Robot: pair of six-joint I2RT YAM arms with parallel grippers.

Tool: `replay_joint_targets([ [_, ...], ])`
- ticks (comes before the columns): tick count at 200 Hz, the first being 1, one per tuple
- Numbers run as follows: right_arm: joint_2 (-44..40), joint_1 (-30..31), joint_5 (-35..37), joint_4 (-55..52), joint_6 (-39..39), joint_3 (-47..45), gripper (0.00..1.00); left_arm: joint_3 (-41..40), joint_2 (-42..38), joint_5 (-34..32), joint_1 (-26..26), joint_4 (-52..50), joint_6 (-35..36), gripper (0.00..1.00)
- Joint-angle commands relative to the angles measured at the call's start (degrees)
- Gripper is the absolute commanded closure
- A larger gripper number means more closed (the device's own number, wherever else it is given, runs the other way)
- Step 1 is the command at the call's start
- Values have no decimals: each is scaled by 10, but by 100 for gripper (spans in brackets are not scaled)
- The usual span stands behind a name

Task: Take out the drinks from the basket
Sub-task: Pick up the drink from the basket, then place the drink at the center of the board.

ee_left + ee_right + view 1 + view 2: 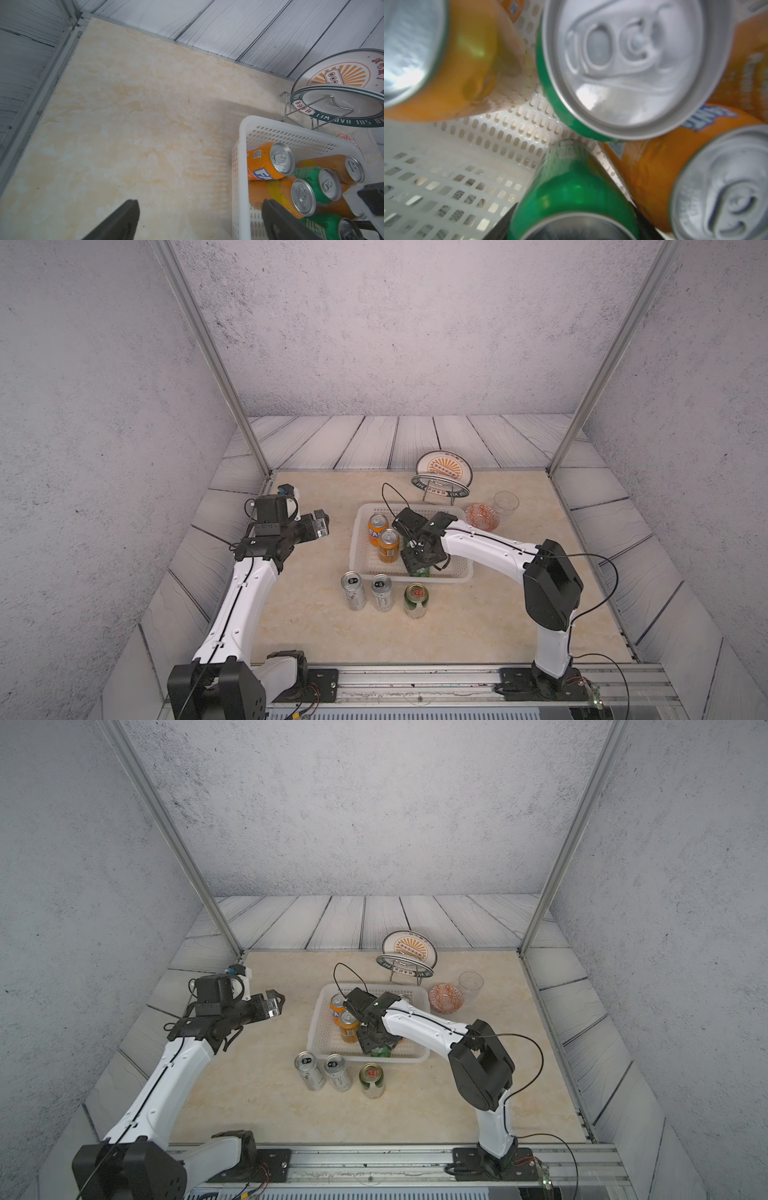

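The white basket (356, 549) (242, 166) stands mid-table and holds several drinks. Two orange cans (388, 548) stand at its left end in both top views. My right gripper (574, 209) (419, 568) reaches down into the basket's near side. Its dark fingers press against both sides of a green can (571, 187) (380, 1051). Another green can (623, 62) and orange cans (654, 166) crowd round it. Two slim silver cans (353, 591) (381, 593) and a green can with a gold band (416, 600) stand on the table before the basket. My left gripper (322, 524) (200, 204) hovers open left of the basket, holding nothing.
Two round plates on a wire rack (442, 477) stand behind the basket. A red-patterned bowl (481, 516) and a clear glass cup (505, 504) sit at its right rear. Aluminium posts mark the table's back corners.
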Motion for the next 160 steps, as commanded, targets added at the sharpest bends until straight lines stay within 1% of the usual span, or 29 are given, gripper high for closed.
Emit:
replay_joint_targets([
  [1, -33, 3, 16, -21, -3, 15, 31, 4, 2, 8, 6, 5, 0, 1],
  [80, -113, 8, 34, -74, -7, 38, 33, 3, 2, 10, 6, 4, 2, 1],
  [160, -191, 28, 62, -142, 4, 56, 34, 4, -1, 9, 6, 5, 6, 1],
])
